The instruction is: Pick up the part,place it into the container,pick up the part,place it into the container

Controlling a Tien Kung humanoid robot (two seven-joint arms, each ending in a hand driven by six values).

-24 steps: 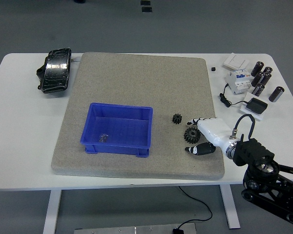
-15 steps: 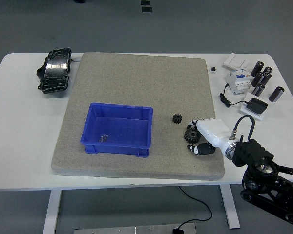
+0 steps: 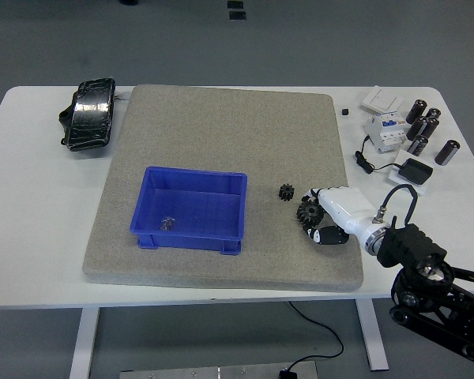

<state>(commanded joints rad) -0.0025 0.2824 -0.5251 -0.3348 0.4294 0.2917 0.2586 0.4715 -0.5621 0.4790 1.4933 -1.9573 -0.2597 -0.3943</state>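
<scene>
While beside hand [image 3: 325, 215], small gear [image 3: 286, 191].

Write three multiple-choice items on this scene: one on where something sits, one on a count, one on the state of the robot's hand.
1. Where does the blue container sit?
A. on the grey mat
B. on the bare white table
C. on the floor

2. How many black gears are on the mat?
A. one
B. two
C. four

3. What is the right hand doing?
A. resting flat and open
B. closing around the larger gear
C. holding the container

Answers: 1 A, the grey mat lies under it. 2 B, a small gear and a larger gear. 3 B, its fingers wrap the larger gear.
</scene>
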